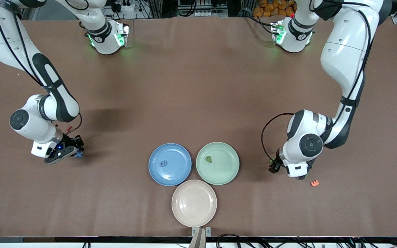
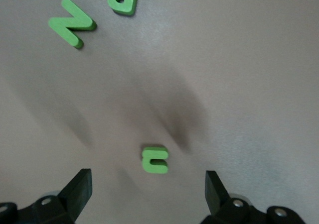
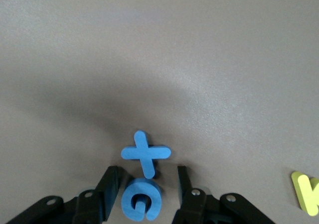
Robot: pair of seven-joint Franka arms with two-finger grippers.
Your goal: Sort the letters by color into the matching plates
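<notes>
Right gripper (image 1: pixel 72 151) down over two blue letters, left gripper (image 2: pixel 147 194) spread wide above a green one.

The blue X (image 3: pixel 145 153) and blue G (image 3: pixel 141 200) touch on the brown table (image 1: pixel 198 86), the G between part-open jaws (gripped or not, hard to say). Light, squashy foam; pinch across flat edges. One blue letter (image 1: pixel 163 163) sits in the blue plate (image 1: pixel 170 164), a green one (image 1: pixel 208 159) in the mint plate (image 1: pixel 217 163). The small green letter (image 2: pixel 155 159) lies alone, room around it.
</notes>
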